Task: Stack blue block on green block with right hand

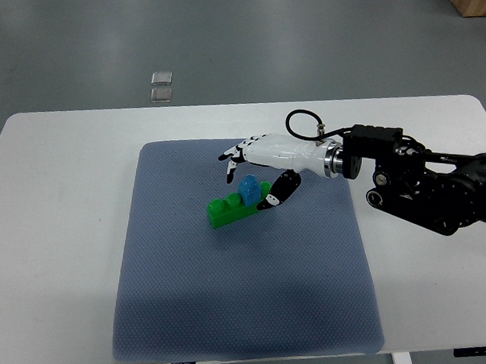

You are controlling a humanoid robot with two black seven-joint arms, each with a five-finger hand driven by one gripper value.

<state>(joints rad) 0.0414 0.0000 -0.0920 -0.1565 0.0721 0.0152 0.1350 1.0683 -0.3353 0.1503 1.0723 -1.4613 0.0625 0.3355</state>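
Observation:
A small blue block (pixel 248 189) sits on top of a long green block (pixel 228 212), toward the green block's right end, on the blue-grey mat (pixel 182 292). My right hand (pixel 251 179) reaches in from the right and hovers just over the blue block. Its white fingers (pixel 232 159) with black tips are spread out to the block's upper left, and the black thumb (pixel 276 193) lies along its right side. The hand looks open, close around the block without clamping it. The left arm does not show.
The mat covers the middle of a white table (pixel 56 222). The right forearm and its black wrist housing (pixel 420 186) stretch over the table's right side. Two small clear squares (pixel 161 85) lie on the floor beyond the far edge.

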